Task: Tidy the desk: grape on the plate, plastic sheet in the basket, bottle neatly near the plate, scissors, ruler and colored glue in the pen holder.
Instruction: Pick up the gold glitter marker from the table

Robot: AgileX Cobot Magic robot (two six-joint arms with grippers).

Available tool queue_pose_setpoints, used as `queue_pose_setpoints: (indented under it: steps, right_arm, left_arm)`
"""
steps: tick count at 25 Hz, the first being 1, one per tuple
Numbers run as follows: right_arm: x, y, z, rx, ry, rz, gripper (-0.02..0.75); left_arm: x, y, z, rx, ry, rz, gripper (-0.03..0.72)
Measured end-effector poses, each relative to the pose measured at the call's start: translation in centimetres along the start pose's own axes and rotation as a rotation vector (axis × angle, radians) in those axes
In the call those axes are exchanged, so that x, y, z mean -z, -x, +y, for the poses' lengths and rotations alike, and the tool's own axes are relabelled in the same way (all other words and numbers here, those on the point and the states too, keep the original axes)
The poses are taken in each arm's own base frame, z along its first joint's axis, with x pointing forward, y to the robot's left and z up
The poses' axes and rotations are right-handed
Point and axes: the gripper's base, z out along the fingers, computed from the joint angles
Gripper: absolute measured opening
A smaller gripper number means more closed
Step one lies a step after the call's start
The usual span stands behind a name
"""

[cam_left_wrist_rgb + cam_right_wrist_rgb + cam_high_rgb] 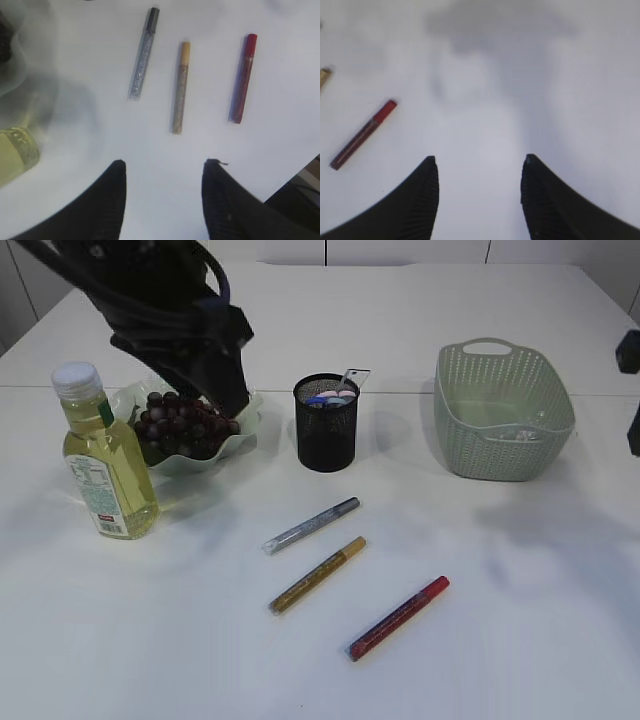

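Observation:
Dark grapes lie on the wavy pale plate, and the yellow bottle stands upright just left of it. Three colored glue pens lie on the desk: silver, gold and red. The black mesh pen holder holds coloured scissors handles and a clear ruler end. My left gripper hangs open and empty above the plate's right side, looking down on the silver, gold and red pens. The right gripper is open over bare desk, with the red pen to its left.
The green basket stands at the back right, with a faint glossy patch on its floor. Parts of the right arm show at the right edge. The bottle's end shows at the left wrist view's left edge, just below mid-height.

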Motion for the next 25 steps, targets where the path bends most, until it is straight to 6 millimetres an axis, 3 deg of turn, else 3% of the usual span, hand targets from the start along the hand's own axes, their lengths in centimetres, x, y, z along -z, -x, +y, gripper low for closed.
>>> queue_pose_setpoints:
  steps: [6, 10, 18, 25]
  right_arm:
    - [-1.1, -3.3, -0.1, -0.031, 0.055, 0.079, 0.419]
    - [-1.7, -4.8, -0.3, -0.037, 0.058, 0.112, 0.419]
    - [-1.9, -5.1, -0.4, -0.039, 0.058, 0.12, 0.419]
    - [-1.8, -5.2, -0.6, -0.023, 0.039, 0.112, 0.419]
  left_arm:
    - [-4.4, 0.6, 0.6, 0.007, -0.009, 0.097, 0.363]
    - [-8.3, 0.7, -0.4, -0.02, -0.02, 0.186, 0.363]
    - [-16.0, 0.6, -3.8, -0.119, -0.022, 0.334, 0.362]
    - [-19.0, 3.0, -4.1, -0.138, -0.014, 0.294, 0.361]
